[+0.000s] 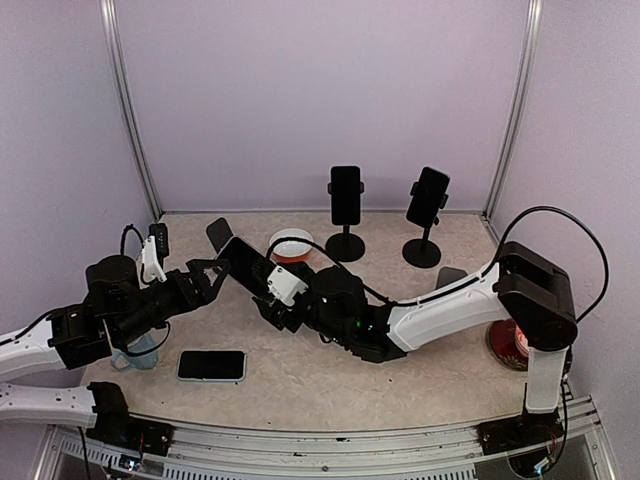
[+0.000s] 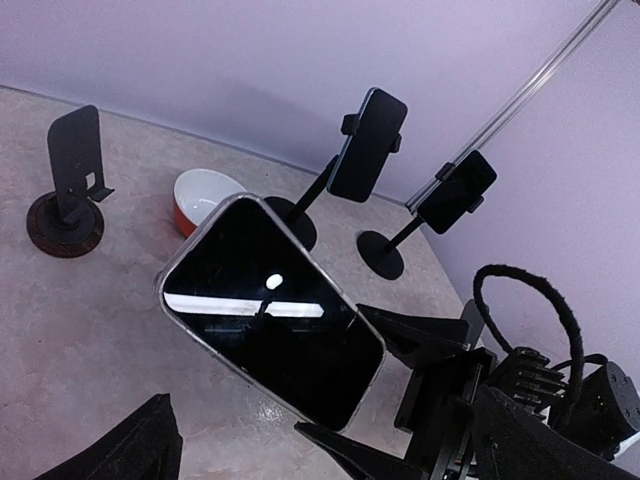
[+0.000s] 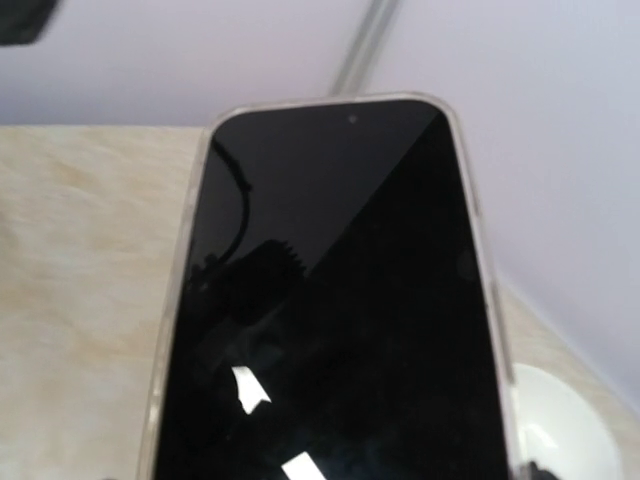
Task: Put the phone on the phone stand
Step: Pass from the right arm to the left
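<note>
Phone: glossy black screen, display dark, clear case. It is gripped by its lower end in the right gripper, off the surface, tilted, with the screen turned leftward and up.
Phone stand: black, with a flat back plate on a round base. It stands upright and unoccupied at back left, just behind the phone, and the two are apart.

Lab test booth (plain lavender walls, aluminium posts)

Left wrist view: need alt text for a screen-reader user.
A dark-screened phone fills the centre, tilted above the table and gripped at its lower-right end by the right claw. Behind it are an empty phone stand at left, a red-and-white bowl, and at right a loaded stand and a second loaded stand.
</note>
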Robot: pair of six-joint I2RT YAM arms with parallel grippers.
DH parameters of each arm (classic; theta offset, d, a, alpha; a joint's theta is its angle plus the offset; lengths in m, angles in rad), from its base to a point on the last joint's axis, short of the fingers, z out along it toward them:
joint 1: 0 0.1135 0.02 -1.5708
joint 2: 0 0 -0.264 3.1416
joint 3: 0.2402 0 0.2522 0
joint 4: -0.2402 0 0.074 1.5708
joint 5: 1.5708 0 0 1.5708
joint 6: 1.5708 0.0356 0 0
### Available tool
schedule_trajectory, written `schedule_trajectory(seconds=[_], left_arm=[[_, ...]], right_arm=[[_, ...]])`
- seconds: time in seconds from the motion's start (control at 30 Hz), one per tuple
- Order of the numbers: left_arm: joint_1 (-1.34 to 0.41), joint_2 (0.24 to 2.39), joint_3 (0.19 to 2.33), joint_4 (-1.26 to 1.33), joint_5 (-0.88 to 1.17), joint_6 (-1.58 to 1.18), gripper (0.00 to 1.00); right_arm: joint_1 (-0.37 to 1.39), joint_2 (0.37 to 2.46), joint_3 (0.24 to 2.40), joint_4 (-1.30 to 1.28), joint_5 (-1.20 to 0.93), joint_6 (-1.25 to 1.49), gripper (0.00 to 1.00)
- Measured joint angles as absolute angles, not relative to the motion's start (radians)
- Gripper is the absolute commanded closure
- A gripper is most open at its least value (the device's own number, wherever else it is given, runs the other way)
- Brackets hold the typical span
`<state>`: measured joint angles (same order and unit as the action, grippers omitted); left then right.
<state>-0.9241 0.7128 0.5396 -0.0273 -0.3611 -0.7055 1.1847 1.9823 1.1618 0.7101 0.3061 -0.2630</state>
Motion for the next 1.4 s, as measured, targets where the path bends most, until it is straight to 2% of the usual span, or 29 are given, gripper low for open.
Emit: schedule_trajectory(seconds=[0.2, 0.73, 1.07, 1.4], left_arm=[[-0.928, 0.728, 0.54, -0.029, -0.368, -0.792, 0.01], [-0.929, 0.836, 0.529, 0.089, -0.322, -0.851, 0.01], [-0.929, 0.8, 0.513, 0.1, -0.314, -0.867, 0.01], [-0.929, 0.792, 0.495, 0.123, -0.295, -0.871, 0.08]], right_arm=[[1.201, 2.006, 1.166, 0.743, 0.395, -0.337, 0.9], [1.25, 2.037, 1.169, 0.847, 0.462, -0.44, 0.9], [1.25, 2.037, 1.169, 0.854, 0.486, -0.452, 0.9], [1.25, 2.037, 1.169, 0.855, 0.49, -0.447, 0.86]])
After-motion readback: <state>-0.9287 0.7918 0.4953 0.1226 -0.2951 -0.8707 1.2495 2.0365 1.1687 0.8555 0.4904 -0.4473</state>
